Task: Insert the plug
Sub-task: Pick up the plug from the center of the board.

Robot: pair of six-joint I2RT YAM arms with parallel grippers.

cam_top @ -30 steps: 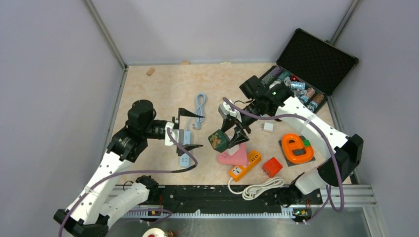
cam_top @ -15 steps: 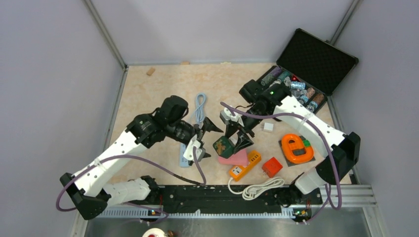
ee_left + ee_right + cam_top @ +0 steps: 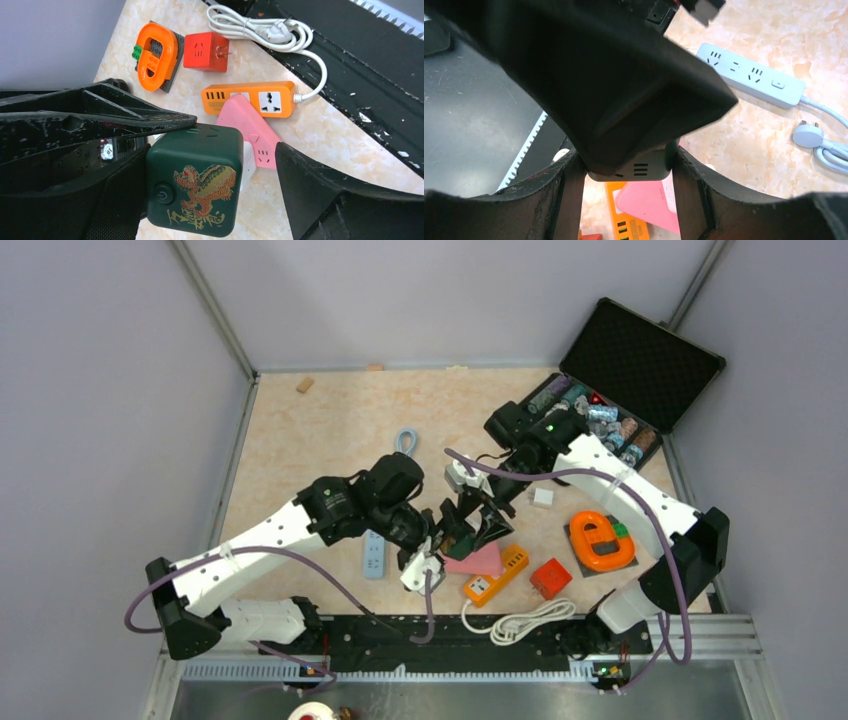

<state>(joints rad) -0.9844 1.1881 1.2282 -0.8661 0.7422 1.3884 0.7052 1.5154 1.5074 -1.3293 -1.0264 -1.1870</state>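
A dark green cube plug (image 3: 192, 182) with a gold and red dragon print and a round button hangs above the table. My right gripper (image 3: 631, 192) is shut on it, its two fingers pressing the cube's (image 3: 644, 167) sides. My left gripper (image 3: 210, 200) is open around the same cube: its left finger (image 3: 75, 200) lies against the cube's side and its right finger (image 3: 340, 200) stands a gap away. In the top view the cube (image 3: 452, 531) sits between both grippers at the table's middle. The cube's prongs are hidden.
Under the cube lie a pink power strip (image 3: 480, 560) and an orange power strip (image 3: 497, 577) with a coiled white cable (image 3: 520, 620). A red cube adapter (image 3: 550, 578), an orange block (image 3: 600, 540), a pale blue power strip (image 3: 373, 555) and an open black case (image 3: 625, 380) surround them.
My left arm has swung right from the pale blue strip to the green cube, and its jaws now straddle it. The right gripper has kept its hold on the cube, a little lower.
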